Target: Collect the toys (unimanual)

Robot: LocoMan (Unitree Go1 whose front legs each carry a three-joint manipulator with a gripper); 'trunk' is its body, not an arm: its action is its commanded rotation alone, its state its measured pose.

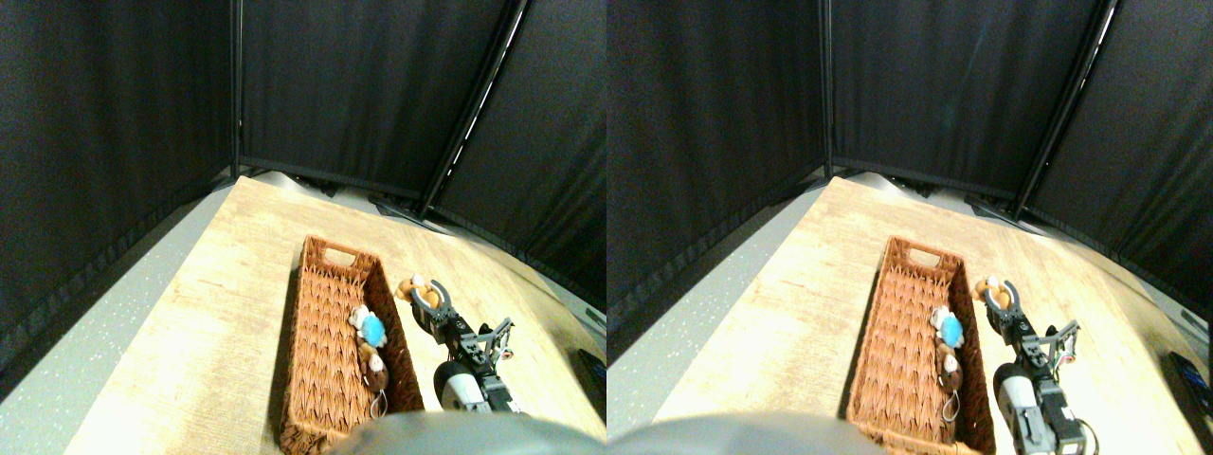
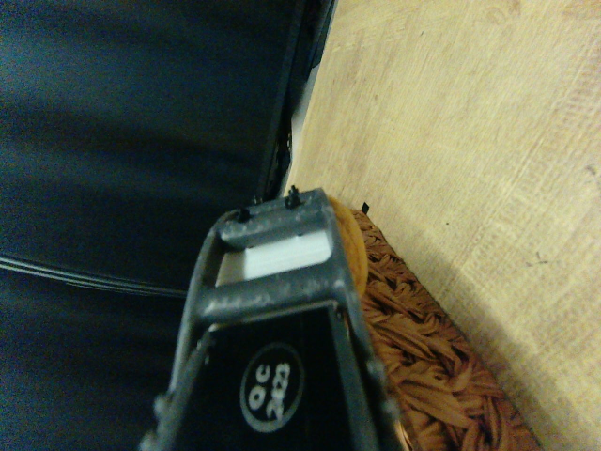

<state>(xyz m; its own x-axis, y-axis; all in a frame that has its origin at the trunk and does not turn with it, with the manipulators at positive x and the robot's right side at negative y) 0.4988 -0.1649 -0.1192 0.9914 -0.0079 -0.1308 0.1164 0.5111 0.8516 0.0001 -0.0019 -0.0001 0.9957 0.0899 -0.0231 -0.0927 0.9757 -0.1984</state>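
Wicker basket [image 1: 327,365] lying lengthwise on wooden table [image 1: 218,322], left of the working arm. Inside, against the right wall: blue-and-white plush toy [image 1: 370,329], and just nearer the camera a brown plush toy [image 1: 375,372] with white string loop trailing. Rest of the basket floor bare weave. Right of the rim, just outside and above the table: right gripper [image 1: 431,299], jaws curved round an orange plush toy [image 1: 419,291], apparently clamped on it and lifted. Wrist view: orange edge [image 2: 349,246] showing past the jaw frame, basket weave [image 2: 423,366] directly beneath. Toy judged very light, soft and compressible, not fragile; fabric unlikely to slip. Best hold: across the stuffed body, not the thin loop. Judged remaining: carry leftward over the rim, release among the two already collected. Black curtains [image 1: 360,85] behind.
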